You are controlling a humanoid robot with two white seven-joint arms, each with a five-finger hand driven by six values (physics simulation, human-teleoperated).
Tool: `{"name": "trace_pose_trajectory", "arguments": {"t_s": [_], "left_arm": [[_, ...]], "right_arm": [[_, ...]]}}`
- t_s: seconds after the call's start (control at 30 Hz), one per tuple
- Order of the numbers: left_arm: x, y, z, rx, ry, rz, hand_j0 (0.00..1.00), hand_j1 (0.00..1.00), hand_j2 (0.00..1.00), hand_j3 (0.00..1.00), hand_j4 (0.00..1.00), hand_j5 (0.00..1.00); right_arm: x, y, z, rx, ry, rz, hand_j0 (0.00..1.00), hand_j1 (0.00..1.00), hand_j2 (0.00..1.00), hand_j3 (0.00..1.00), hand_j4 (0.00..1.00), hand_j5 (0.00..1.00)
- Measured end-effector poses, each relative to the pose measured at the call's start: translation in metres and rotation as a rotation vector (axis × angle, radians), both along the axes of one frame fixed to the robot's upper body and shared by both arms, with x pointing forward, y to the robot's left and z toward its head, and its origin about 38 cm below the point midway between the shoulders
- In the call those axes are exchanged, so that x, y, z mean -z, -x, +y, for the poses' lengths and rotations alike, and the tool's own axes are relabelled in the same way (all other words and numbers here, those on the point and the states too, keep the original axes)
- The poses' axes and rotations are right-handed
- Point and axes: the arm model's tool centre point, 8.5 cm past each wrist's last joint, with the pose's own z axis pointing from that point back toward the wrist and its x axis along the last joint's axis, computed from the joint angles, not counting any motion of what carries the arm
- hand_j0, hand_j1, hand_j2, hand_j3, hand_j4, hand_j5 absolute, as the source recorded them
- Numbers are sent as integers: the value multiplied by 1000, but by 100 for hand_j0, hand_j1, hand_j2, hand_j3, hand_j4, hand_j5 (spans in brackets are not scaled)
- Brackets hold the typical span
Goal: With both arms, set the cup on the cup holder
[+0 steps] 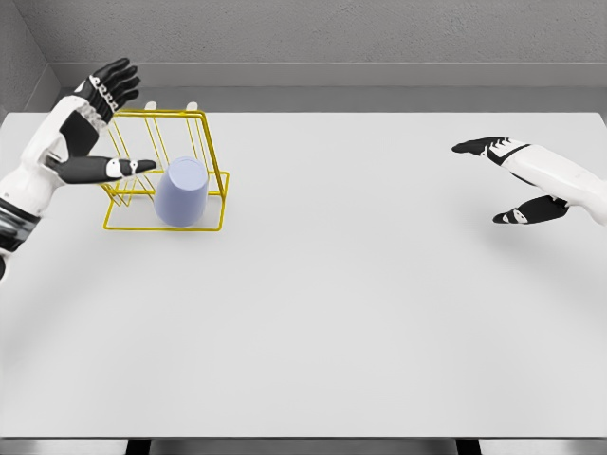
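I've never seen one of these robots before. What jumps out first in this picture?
A pale blue cup sits upside down in a yellow wire cup holder at the far left of a big white table. Just left of it, the left hand hangs with fingers spread, holding nothing. Far off at the right edge, the right hand hovers open too, well away from the cup.

matt cup [181,191], yellow wire holder [211,220]

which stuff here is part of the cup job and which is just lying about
Belongs to the job:
- cup, upside down on the rack
- yellow wire cup holder
- left hand, open beside the holder
- right hand, open, far right

Lying about:
- nothing but the white table
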Motion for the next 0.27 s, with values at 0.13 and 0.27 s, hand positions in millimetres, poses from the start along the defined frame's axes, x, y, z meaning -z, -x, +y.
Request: {"name": "trace_pose_trajectory", "arguments": {"t_s": [0.13,0.27], "left_arm": [[-9,2,26,-45,-54,-9,100,100,100,100,100,100],[-13,4,52,-99,-100,-6,100,100,100,100,100,100]], "right_arm": [[13,8,-4,11,0,31,100,100,100,100,100,100],[4,11,-8,23,-14,1,100,100,100,100,100,100]]}}
